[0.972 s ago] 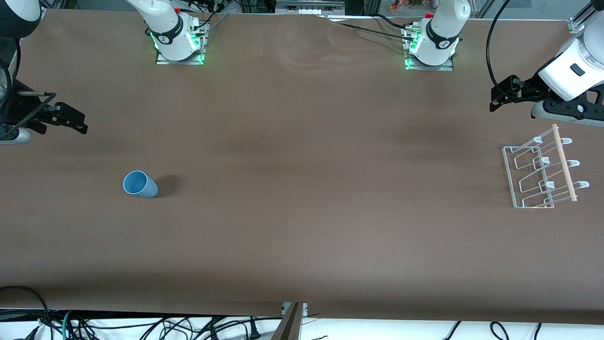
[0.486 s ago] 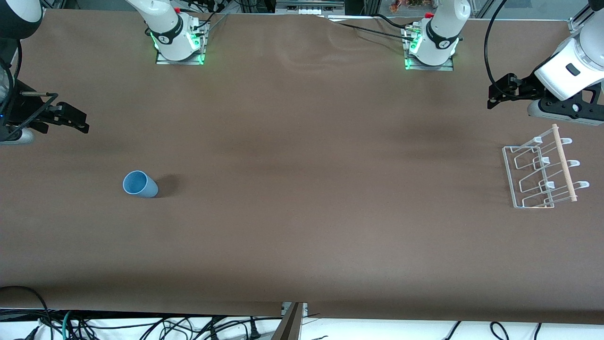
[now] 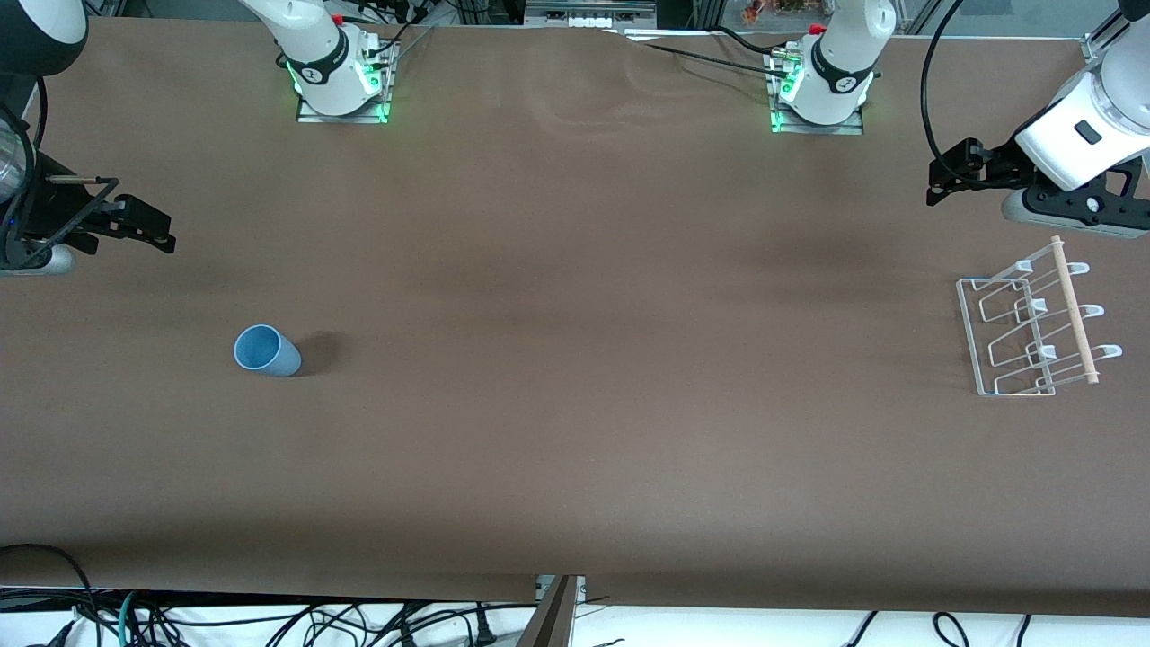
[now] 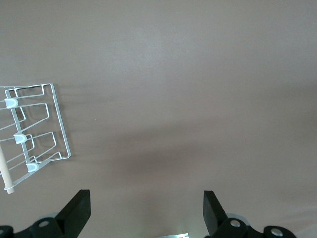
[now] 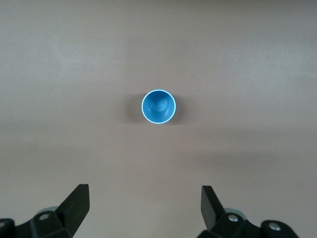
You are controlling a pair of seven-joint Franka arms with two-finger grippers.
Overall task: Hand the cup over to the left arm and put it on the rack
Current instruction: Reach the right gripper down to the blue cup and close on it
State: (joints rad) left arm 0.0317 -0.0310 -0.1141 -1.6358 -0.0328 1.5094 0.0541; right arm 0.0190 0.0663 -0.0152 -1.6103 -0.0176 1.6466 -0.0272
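Toward the right arm's end of the table, in the lower left part of the front view, you have the cup [image 3: 266,350] standing upright on the brown table [image 3: 575,404], mouth up and touched by nothing. Your right wrist view looks straight down into it [image 5: 158,107], a round blue rim near the middle of that frame, with bare tabletop all around.

Your right gripper [image 3: 148,230] hangs at the left edge of the front view, up in the air over the table's edge region, well apart from the cup. Its fingers [image 5: 77,203] stand wide apart with nothing between them.

At the left arm's end of the table, at the right of the front view, you see the rack [image 3: 1029,328] sitting flat, its wooden rod [image 3: 1074,310] running along the looped prongs. Your left wrist view catches part of the rack [image 4: 34,131] at the edge of its frame.

Your left gripper [image 3: 954,175] hovers at the upper right of the front view, over bare table near the rack without touching it. Its fingers [image 4: 79,210] are also spread apart and hold nothing.
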